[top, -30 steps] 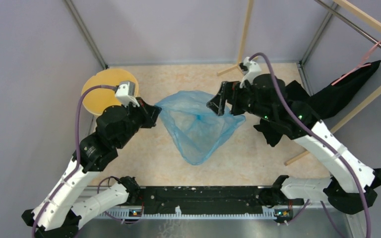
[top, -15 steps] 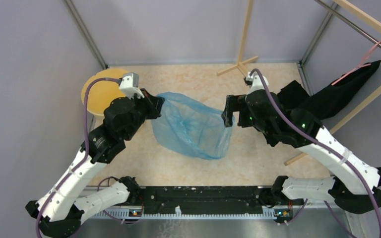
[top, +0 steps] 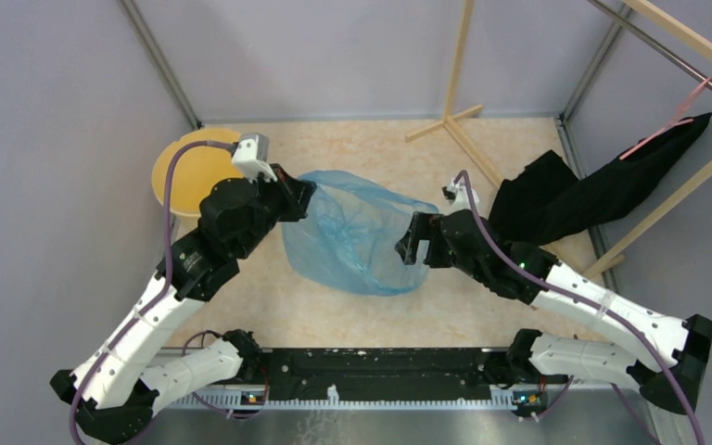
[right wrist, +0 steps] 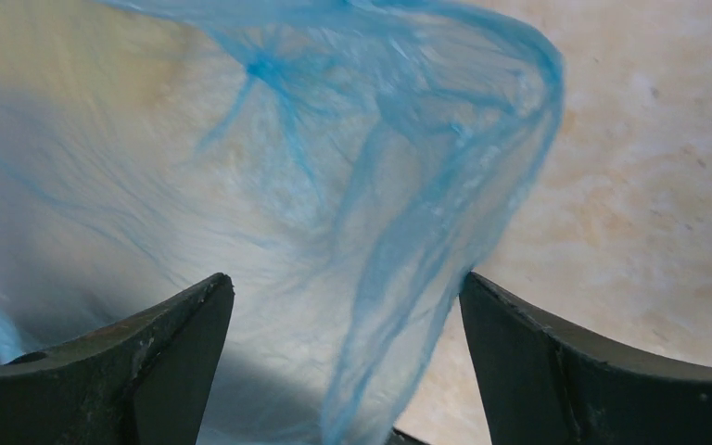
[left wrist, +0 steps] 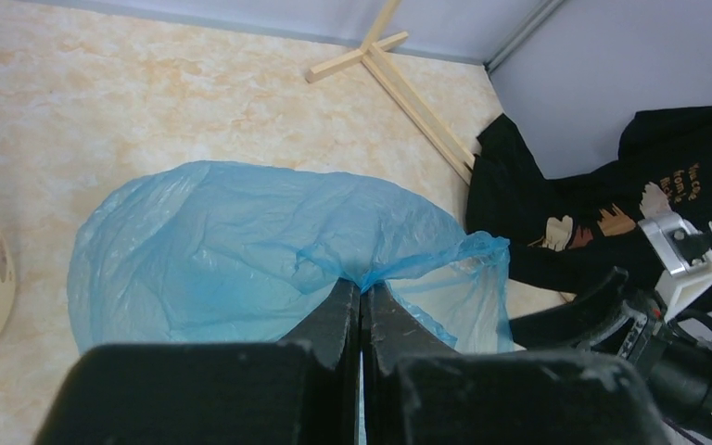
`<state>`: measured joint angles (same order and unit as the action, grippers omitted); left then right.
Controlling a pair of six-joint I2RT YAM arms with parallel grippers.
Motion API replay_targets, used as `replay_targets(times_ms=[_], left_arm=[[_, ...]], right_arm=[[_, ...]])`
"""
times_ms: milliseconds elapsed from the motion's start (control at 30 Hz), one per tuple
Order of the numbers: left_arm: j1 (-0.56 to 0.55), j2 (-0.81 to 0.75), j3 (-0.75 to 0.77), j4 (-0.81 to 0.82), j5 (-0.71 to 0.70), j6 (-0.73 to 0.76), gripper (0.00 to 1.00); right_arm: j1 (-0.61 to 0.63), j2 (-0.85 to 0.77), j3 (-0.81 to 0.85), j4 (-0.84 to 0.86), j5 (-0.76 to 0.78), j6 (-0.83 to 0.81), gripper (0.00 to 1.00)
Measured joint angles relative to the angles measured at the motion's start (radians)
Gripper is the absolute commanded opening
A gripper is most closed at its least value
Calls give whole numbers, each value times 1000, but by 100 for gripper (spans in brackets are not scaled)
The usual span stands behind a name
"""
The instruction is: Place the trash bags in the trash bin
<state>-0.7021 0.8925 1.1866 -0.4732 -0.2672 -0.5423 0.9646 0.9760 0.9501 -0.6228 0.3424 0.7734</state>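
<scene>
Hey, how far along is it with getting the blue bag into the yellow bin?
Done: the left gripper is shut on the blue bag. In hand: the right gripper is open around the bag's opposite edge, not yet gripping. Left: the bag is outside the yellow bin, which stands at the far left.

Beige marbled table (top: pixel 269 301). Yellow trash bin (top: pixel 184 174) stood far left, blue trash bag (top: pixel 352 243) mid-table. Black cloth (top: pixel 536 193) lay right, wooden stand foot (top: pixel 452 124) at back.
</scene>
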Motion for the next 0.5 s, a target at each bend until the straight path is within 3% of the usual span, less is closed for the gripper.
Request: replay_targets(times_ms=[100, 300, 500], left_arm=[[0, 0, 3, -6, 50, 2, 0], [0, 1, 0, -7, 191, -14, 0], [0, 35, -35, 34, 306, -50, 0]], right_arm=[[-11, -15, -60, 179, -24, -33, 88], [-27, -22, -126, 509, -173, -153, 99], [-27, 63, -56, 639, -299, -266, 99]])
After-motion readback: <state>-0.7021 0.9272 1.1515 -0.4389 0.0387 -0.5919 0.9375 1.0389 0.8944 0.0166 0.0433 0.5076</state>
